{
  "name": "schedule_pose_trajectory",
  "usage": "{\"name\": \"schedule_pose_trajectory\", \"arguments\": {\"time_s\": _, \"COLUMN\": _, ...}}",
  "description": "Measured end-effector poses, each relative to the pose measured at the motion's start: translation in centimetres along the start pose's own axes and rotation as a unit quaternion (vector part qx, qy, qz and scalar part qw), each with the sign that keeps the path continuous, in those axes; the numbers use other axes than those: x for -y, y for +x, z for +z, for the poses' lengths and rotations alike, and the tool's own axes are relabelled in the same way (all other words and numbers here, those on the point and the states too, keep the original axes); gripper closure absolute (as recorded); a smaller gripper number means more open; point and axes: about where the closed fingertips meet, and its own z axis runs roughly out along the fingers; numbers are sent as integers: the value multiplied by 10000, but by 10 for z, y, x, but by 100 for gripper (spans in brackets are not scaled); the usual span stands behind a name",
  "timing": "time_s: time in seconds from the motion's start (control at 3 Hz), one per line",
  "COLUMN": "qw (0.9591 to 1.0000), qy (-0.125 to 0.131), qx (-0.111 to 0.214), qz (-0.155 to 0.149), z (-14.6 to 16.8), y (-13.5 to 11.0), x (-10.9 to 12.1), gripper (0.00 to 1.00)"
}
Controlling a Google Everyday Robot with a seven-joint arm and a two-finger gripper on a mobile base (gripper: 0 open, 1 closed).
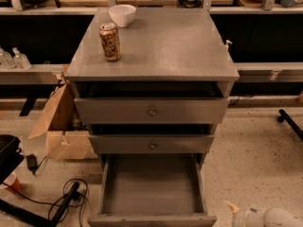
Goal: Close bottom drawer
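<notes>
Hovering lower right, the tool (235,210), grip state I cannot tell, must meet the open bottom drawer (151,188) front and push.

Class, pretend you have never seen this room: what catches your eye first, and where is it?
The bottom drawer of the grey cabinet gapes wide open near the floor, its interior bare. At the back left of the cabinet top, a soda can stands just in front of a white bowl. The gripper sits in the lower right corner, beside the open drawer and apart from it.
</notes>
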Motion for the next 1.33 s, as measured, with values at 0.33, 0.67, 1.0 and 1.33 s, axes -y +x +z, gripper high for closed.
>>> {"name": "schedule_pose_trajectory", "arguments": {"time_s": 0.33, "qw": 9997, "qy": -124, "qx": 210, "qz": 2, "z": 56, "y": 28, "x": -11, "gripper": 41}}
{"name": "schedule_pose_trajectory", "arguments": {"time_s": 0.67, "qw": 9981, "qy": -305, "qx": 533, "qz": -3, "z": 113, "y": 58, "x": -26, "gripper": 65}}
{"name": "schedule_pose_trajectory", "arguments": {"time_s": 1.0, "qw": 9945, "qy": -583, "qx": 870, "qz": 10, "z": 163, "y": 74, "x": -53, "gripper": 87}}
{"name": "schedule_pose_trajectory", "arguments": {"time_s": 1.33, "qw": 9932, "qy": -659, "qx": 960, "qz": 62, "z": 180, "y": 81, "x": -63, "gripper": 100}}
